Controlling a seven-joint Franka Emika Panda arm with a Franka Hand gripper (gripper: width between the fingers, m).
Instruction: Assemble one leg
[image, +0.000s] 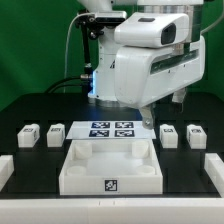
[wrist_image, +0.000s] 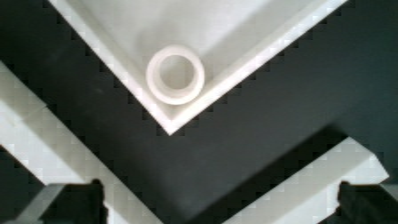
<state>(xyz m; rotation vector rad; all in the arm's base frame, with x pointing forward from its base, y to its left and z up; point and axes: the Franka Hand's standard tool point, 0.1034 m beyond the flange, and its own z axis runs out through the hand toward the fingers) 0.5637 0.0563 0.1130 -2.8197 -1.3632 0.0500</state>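
The fingers (wrist_image: 199, 203) are wide open and hold nothing, above a corner of the white tray (wrist_image: 214, 25). Small legs (image: 28, 131) sit on the desk (image: 35, 105).

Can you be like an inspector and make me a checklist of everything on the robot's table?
surface: black table, flat, no spills seen.
job's things: four legs, all loose on the table, two on the exterior view's left and two on its right. The big white tray sits in front, with a round hole in each corner.
clutter: marker board behind the tray, and a white piece at each front edge.
grippers: the hand is open and empty, above a tray corner.
cables: two black cables and a white one behind the arm.
surroundings: green backdrop.
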